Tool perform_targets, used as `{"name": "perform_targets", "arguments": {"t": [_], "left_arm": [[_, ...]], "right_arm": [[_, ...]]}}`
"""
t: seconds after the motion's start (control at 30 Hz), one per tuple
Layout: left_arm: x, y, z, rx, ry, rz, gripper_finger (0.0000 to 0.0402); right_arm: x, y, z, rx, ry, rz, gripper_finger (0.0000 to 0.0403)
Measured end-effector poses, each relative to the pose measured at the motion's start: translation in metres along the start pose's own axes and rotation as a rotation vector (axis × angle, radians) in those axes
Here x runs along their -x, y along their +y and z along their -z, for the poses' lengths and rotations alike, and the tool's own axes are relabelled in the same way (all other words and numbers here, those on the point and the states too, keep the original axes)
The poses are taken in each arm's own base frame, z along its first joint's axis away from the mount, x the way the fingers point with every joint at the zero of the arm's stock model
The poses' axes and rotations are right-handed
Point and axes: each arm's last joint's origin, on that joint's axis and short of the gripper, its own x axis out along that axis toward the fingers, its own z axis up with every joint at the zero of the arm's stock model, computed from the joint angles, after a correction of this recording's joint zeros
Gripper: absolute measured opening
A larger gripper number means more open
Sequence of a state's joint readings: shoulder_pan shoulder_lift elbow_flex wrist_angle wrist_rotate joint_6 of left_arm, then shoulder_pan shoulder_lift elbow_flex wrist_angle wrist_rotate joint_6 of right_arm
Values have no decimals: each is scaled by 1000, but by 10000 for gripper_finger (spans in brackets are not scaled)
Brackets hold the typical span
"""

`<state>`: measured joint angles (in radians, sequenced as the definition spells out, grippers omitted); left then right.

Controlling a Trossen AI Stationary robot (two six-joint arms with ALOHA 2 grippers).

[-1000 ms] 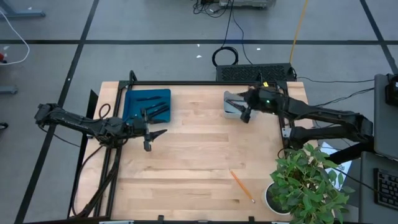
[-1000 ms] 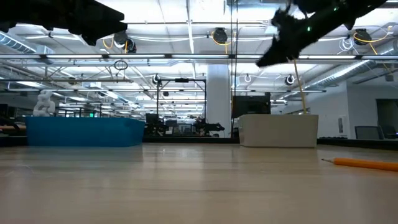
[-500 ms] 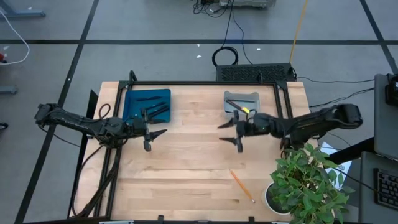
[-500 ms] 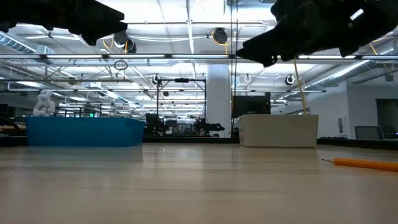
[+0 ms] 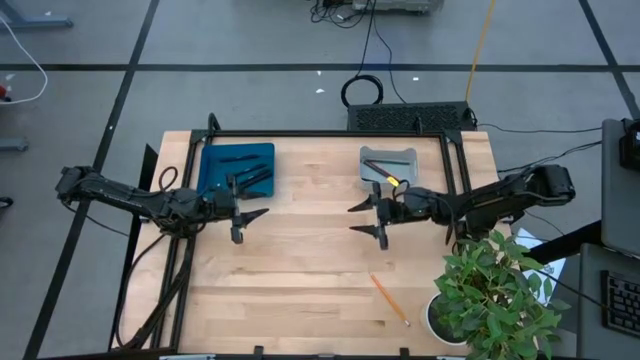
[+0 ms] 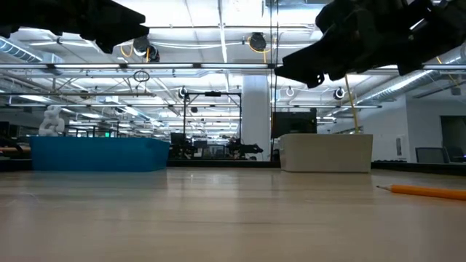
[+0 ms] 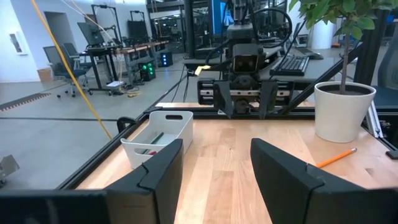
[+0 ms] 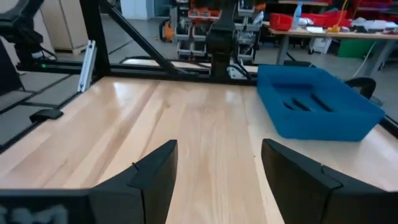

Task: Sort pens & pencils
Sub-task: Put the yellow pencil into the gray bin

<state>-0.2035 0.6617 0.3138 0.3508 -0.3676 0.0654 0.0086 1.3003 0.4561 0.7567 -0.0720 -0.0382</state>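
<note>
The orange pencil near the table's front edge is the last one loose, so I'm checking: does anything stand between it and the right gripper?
Nothing visible does. The thin orange pencil lies alone on bare wooden table; the open right gripper hovers above, only boards between. The potted plant stands off to the side.

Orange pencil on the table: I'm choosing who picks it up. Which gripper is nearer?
Right. The right gripper hovers open just beyond the orange pencil; the left gripper waits open across the table by the blue bin.
</note>
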Motion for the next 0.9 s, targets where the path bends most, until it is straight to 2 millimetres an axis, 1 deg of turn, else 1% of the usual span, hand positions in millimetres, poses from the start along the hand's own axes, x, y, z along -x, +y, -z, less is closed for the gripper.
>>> {"name": "perform_targets", "arguments": {"t": [0.23, 0.27, 0.37, 0.43, 0.53, 0.6, 0.7, 0.83, 0.9], "left_arm": [[0, 0, 0, 8, 1, 1, 191], [0, 0, 0, 17, 1, 2, 191], [0, 0, 0, 23, 1, 2, 191], [0, 0, 0, 21, 1, 2, 191], [0, 0, 0, 20, 1, 2, 191], [0, 0, 0, 19, 1, 2, 191], [0, 0, 0, 18, 1, 2, 191], [0, 0, 0, 20, 1, 2, 191], [0, 0, 0, 21, 1, 2, 191]], "right_arm": [[0, 0, 1, -47, 7, 0, 222], [0, 0, 1, -77, 7, 0, 222], [0, 0, 2, -238, 22, 0, 222], [0, 4, 9, -334, 94, -3, 222], [1, 17, 21, -415, 260, -22, 222], [0, 28, 22, -435, 356, -31, 222], [1, 45, 22, -424, 505, 31, 222], [2, 64, 14, -438, 575, 97, 222], [4, 72, 17, -465, 612, 113, 222]]}}
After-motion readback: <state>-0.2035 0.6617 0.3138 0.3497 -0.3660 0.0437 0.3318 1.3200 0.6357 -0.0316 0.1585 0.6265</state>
